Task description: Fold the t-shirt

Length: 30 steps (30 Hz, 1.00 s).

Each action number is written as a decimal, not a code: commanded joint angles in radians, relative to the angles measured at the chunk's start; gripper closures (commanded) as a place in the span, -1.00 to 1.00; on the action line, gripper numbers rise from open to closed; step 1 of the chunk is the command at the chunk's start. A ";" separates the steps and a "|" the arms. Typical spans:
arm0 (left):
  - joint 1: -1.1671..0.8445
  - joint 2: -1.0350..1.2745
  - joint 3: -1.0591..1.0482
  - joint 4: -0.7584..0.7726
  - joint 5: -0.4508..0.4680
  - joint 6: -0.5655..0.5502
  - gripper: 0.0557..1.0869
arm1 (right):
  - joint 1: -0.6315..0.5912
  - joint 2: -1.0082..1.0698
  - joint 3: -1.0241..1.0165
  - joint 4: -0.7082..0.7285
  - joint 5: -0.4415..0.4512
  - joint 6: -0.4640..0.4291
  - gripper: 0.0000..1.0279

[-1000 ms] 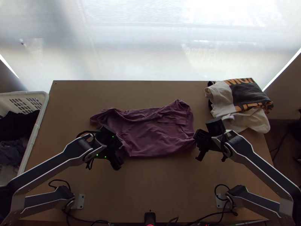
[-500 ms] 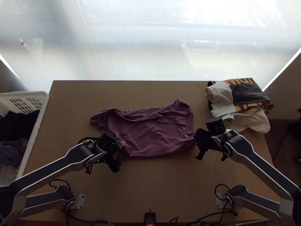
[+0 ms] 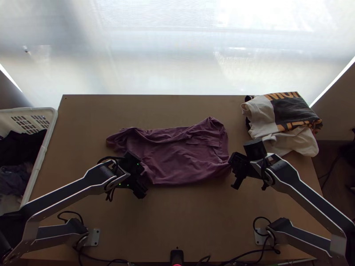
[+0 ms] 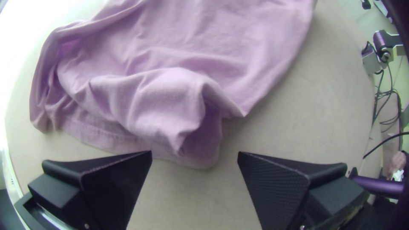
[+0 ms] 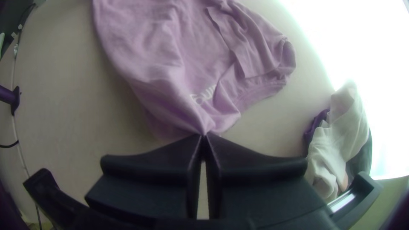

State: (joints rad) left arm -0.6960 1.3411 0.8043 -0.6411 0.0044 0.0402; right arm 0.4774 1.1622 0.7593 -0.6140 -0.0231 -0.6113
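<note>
while t-shirt [image 3: 177, 155] stays put, left hand [image 3: 143, 179] nears.

A bright window [image 3: 168, 48] backs the wooden table [image 3: 88, 115]; dark floor [image 3: 327, 166] beside.

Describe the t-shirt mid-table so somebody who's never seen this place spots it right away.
On the wooden table, near the middle, lies a crumpled purple t-shirt, one edge pinched in the right pincer. Its colour sets it apart from the cream-and-black clothes with orange print at the far right corner and the dark laundry in the white basket.
</note>
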 commanded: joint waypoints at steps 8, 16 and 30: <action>0.007 0.095 -0.001 0.060 0.012 -0.022 -0.09 | -0.008 -0.013 0.000 0.000 0.003 -0.027 0.94; 0.021 0.148 -0.005 0.106 0.012 -0.016 0.57 | -0.014 -0.032 -0.003 0.000 0.005 -0.036 0.94; 0.174 -0.129 0.027 -0.193 0.062 0.162 0.92 | -0.003 -0.059 -0.005 -0.030 0.002 -0.015 0.94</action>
State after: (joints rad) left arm -0.6075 1.3781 0.8047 -0.6632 0.0231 0.0963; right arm 0.4805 1.1141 0.7506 -0.6212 -0.0196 -0.6388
